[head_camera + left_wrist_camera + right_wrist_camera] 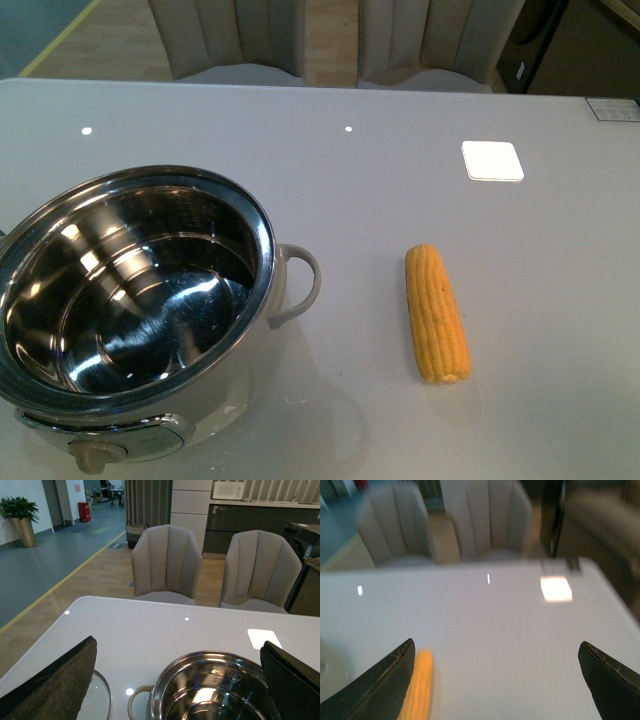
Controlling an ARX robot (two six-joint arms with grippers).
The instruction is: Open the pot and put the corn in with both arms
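One open pot (pixel 262 240) sits at 8 o'clock in the front view, corn (pixel 437 313) at its 3 o'clock, easy to grab; left wrist view shows the left gripper (pixel 177 645) spread empty above it, lid (pixel 97 697) aside; blurry right wrist view shows the right gripper (pixel 495 647) spread empty by the corn.

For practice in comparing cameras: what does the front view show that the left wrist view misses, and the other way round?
Only the front view: the corn lying on the table, apart from the pot, and the pot's front knob. Only the left wrist view: the open left hand, what looks like a glass lid next to the pot, and a potted plant. Both: the uncovered pot, the table, a white square and two chairs.
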